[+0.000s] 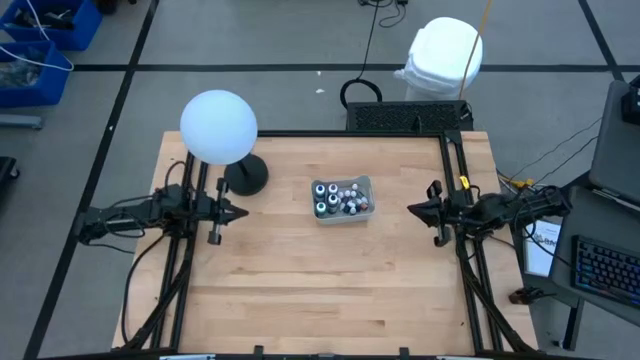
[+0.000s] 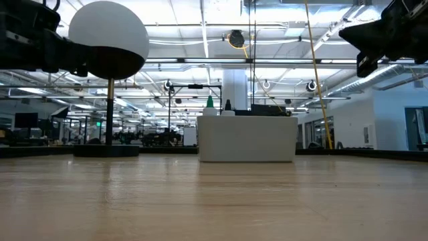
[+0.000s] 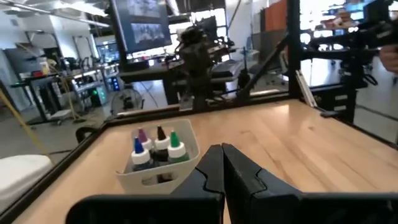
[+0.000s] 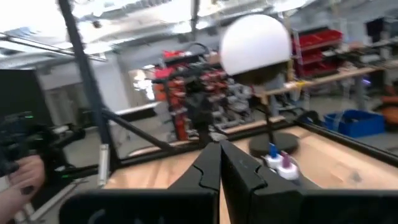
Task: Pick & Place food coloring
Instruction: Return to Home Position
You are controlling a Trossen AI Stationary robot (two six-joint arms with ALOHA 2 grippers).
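The left gripper [image 1: 232, 211] hangs over the left side of the table [image 1: 300, 290]. Its two fingers [image 3: 208, 174] are pressed together and hold nothing. The right gripper [image 1: 415, 209] hangs over the right side, also closed together and empty. The gray bin [image 1: 345, 218] stands between them, well apart from both. A lamp [image 1: 218, 127] with a white globe stands near the bin, on the left arm's side. The food coloring bottles [image 1: 340, 198] stand upright inside the bin, close together. The left wrist view shows blue, purple, black and green tips above its wall.
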